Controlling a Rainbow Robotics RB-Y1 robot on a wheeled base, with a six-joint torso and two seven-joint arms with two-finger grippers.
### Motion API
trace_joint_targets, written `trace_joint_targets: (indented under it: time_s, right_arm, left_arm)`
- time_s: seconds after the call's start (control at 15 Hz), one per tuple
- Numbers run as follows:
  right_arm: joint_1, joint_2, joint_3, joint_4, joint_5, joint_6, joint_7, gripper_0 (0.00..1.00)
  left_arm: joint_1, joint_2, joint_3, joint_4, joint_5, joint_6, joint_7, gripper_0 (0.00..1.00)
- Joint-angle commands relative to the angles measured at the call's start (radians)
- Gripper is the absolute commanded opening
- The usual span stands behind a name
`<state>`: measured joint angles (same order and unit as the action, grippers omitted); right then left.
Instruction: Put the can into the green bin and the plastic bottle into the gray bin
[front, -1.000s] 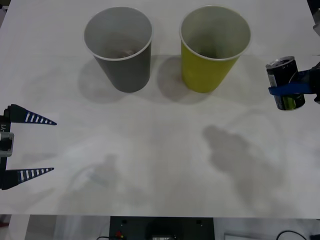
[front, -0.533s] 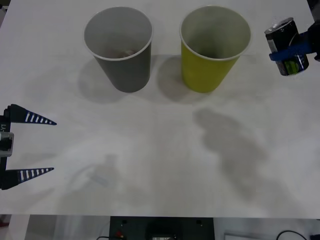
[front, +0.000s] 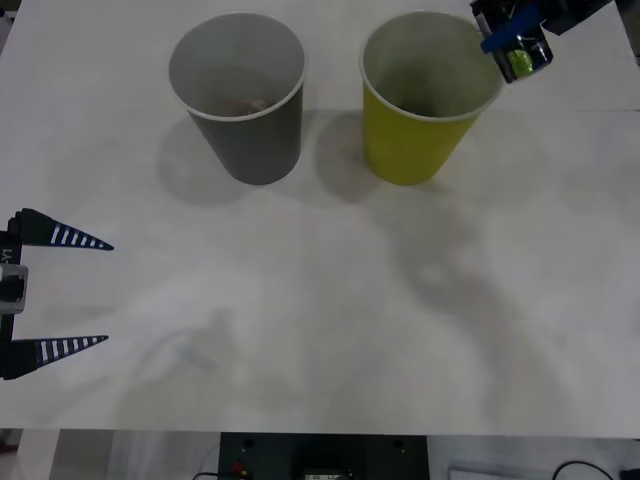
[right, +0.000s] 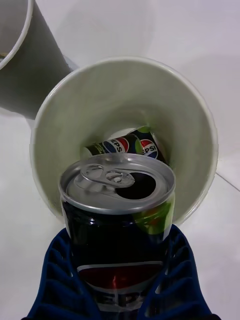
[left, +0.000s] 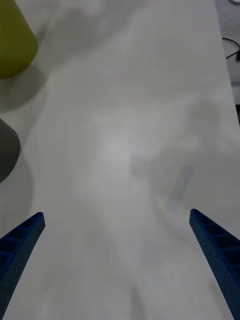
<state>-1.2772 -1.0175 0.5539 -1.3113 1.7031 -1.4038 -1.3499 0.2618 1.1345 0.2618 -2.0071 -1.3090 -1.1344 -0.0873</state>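
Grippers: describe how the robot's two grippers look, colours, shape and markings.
The left gripper has two dark blue fingers that taper to sharp points like long wedges, with pale ribbed stripes along them; in its wrist view the fingers show a latticed, perforated surface. A gray metal block sits at their base. The right gripper has the same blue latticed fingers, mounted on a black wrist.

right end effector (front: 515, 40): clamps small dark drink can (front: 521, 58) above far-right rim of yellow-green paper cup (front: 420, 110) | dark gray paper cup (front: 245, 110): left of it | left end effector (front: 85, 292): fingers spread, near-left over white desk (front: 320, 300)
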Motion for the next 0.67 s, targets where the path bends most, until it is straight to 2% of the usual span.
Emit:
trace_joint_targets:
  time_s: [0.07, 0.27, 0.47, 0.53, 0.6, 0.67]
  right_arm:
    - [-0.071, 0.116, 0.029, 0.124, 0.099, 0.0, 0.001, 0.0]
    - [-0.123, 0.215, 0.04, 0.218, 0.191, 0.003, 0.001, 0.0]
    - [-0.157, 0.246, 0.095, 0.265, 0.202, 0.029, 0.04, 0.0]
    - [-0.157, 0.249, 0.095, 0.273, 0.202, 0.034, 0.06, 0.17]
    - [-0.156, 0.251, 0.095, 0.273, 0.204, 0.037, 0.083, 0.52]
    - [-0.157, 0.251, 0.095, 0.273, 0.204, 0.04, 0.109, 0.74]
  left_arm:
    - [0.0, 0.0, 0.0, 0.0, 0.0, 0.0, 0.0, 1.0]
    - [0.0, 0.0, 0.0, 0.0, 0.0, 0.0, 0.0, 1.0]
    - [0.0, 0.0, 0.0, 0.0, 0.0, 0.0, 0.0, 1.0]
    - [0.0, 0.0, 0.0, 0.0, 0.0, 0.0, 0.0, 1.0]
    - [0.0, 0.0, 0.0, 0.0, 0.0, 0.0, 0.0, 1.0]
    - [0.0, 0.0, 0.0, 0.0, 0.0, 0.0, 0.0, 1.0]
